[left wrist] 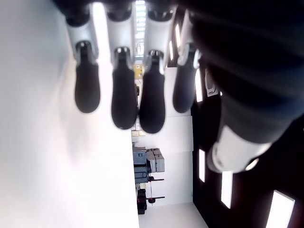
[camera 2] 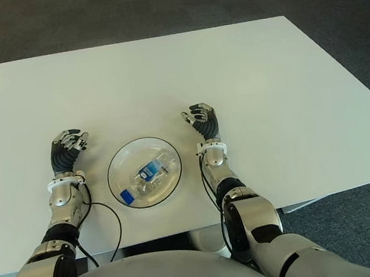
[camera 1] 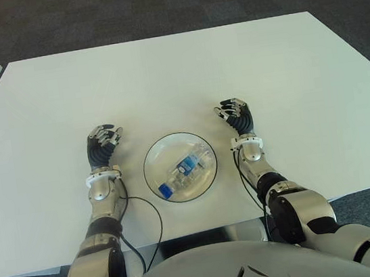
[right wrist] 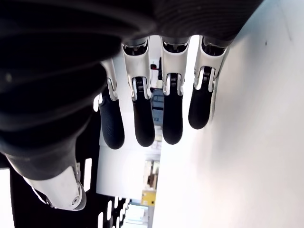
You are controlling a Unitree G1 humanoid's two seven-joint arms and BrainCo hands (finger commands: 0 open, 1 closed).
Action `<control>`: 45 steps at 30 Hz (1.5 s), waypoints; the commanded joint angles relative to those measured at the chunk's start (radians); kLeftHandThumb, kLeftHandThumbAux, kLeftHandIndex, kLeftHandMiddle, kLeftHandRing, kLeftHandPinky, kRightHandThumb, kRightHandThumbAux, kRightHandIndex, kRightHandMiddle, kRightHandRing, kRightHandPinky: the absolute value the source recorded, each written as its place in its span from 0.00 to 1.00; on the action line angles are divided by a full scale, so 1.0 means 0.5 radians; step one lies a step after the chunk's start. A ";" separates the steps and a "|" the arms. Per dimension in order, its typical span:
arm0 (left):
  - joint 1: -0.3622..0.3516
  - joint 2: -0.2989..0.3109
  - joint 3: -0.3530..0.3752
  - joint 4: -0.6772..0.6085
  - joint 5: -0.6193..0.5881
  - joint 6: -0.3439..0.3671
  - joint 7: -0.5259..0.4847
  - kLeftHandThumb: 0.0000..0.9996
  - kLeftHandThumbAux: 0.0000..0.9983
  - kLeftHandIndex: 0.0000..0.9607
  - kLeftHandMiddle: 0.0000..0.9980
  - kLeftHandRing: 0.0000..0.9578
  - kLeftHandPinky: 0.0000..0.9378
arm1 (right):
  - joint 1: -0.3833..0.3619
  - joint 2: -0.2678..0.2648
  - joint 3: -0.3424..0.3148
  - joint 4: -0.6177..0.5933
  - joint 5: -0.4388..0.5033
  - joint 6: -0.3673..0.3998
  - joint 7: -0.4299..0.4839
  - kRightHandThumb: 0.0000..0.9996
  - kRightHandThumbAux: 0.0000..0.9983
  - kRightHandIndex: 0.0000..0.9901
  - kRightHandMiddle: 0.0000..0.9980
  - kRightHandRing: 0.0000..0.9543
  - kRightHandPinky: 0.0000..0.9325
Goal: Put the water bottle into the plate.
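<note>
Bottle (camera 1: 185, 169) lies on its side inside the plate (camera 1: 152, 158); placing looks done. Left hand (camera 1: 101, 147) and right hand (camera 1: 238, 118) flank it, loosely curled and apparently empty; nothing further seems needed.
</note>
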 commanded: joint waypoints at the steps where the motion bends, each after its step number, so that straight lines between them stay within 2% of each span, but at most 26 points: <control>1: 0.102 -0.061 0.001 0.034 -0.010 0.051 0.000 0.71 0.71 0.45 0.63 0.63 0.63 | 0.127 -0.009 0.039 0.043 -0.027 0.034 0.028 0.71 0.73 0.43 0.53 0.56 0.53; 12: 0.156 -0.048 -0.014 0.030 0.050 -0.042 0.042 0.71 0.71 0.45 0.63 0.63 0.63 | 0.190 -0.029 0.122 -0.019 -0.068 0.016 0.061 0.71 0.73 0.43 0.55 0.57 0.52; 21: 0.195 -0.009 -0.029 0.023 0.090 -0.042 0.019 0.71 0.72 0.45 0.61 0.61 0.61 | 0.246 -0.023 0.172 -0.070 -0.074 0.010 0.058 0.71 0.73 0.43 0.55 0.57 0.51; 34: 0.383 -0.010 -0.021 -0.200 0.048 0.014 -0.049 0.70 0.72 0.45 0.60 0.61 0.60 | 0.327 0.014 0.216 -0.145 -0.080 -0.011 0.044 0.71 0.73 0.43 0.55 0.57 0.51; 45: 0.553 -0.094 -0.005 -0.400 0.045 0.185 0.058 0.70 0.72 0.45 0.59 0.60 0.58 | 0.400 0.003 0.239 -0.208 -0.073 -0.048 0.062 0.71 0.73 0.43 0.54 0.57 0.52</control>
